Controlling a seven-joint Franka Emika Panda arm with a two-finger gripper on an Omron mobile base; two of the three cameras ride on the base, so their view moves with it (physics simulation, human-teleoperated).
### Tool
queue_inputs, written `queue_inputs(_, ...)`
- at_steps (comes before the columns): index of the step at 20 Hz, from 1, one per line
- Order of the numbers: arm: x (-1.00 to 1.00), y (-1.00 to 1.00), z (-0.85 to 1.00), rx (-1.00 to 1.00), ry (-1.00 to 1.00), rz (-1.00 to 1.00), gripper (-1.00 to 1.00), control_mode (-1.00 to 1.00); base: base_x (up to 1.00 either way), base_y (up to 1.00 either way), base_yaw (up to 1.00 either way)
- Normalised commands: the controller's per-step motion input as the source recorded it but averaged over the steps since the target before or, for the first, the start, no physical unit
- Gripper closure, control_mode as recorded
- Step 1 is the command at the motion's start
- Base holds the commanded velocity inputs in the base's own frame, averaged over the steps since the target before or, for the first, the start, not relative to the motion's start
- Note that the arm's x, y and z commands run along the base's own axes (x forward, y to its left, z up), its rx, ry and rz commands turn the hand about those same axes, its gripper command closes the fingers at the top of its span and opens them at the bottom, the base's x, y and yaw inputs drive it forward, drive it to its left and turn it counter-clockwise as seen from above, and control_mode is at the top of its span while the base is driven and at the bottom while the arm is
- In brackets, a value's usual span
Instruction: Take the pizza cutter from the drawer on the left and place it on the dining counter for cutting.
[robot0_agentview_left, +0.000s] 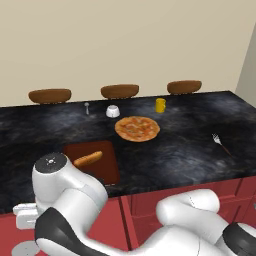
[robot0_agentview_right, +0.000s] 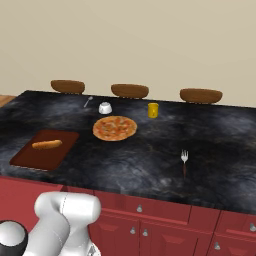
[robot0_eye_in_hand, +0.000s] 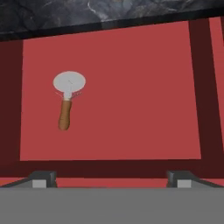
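The drawer (robot0_eye_in_hand: 131, 100) stands pulled open below the dining counter's edge (robot0_eye_in_hand: 109, 11), its red floor in plain sight in the hand view. The pizza cutter (robot0_eye_in_hand: 65, 103) lies flat on the left part of that floor, silver wheel toward the counter and orange-brown handle pointing back toward me. My gripper (robot0_eye_in_hand: 111, 179) hovers above the drawer's near side, open, fingertips (robot0_eye_in_hand: 43, 177) far apart with nothing between them. The cutter sits ahead of the left fingertip. The dining counter (robot0_agentview_left: 190, 145) (robot0_agentview_right: 150, 150) is black stone over red cabinets.
On the counter are a dark red cutting board (robot0_agentview_left: 102, 162) (robot0_agentview_right: 30, 157) carrying a brown roll (robot0_agentview_left: 88, 159), a pizza (robot0_agentview_left: 137, 128) (robot0_agentview_right: 114, 128), a white bowl (robot0_agentview_left: 113, 111), a spoon (robot0_agentview_left: 86, 106), a yellow cup (robot0_agentview_left: 160, 104) and a fork (robot0_agentview_left: 220, 142) (robot0_agentview_right: 184, 160). Three stools line the far side.
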Motion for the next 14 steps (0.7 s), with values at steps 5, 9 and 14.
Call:
queue_inputs(5, 0.18, 0.00, 0.00, 0.00, 0.07, -0.01, -1.00, -1.00, 0.00, 0.00, 0.00)
queue_inputs(9, 0.07, 0.00, 0.00, 0.00, 0.07, 0.00, -1.00, -1.00, 0.00, 0.00, 0.00)
queue_inputs(14, 0.00, 0.00, 0.00, 0.00, 0.03, 0.00, -1.00, -1.00, 0.00, 0.00, 0.00)
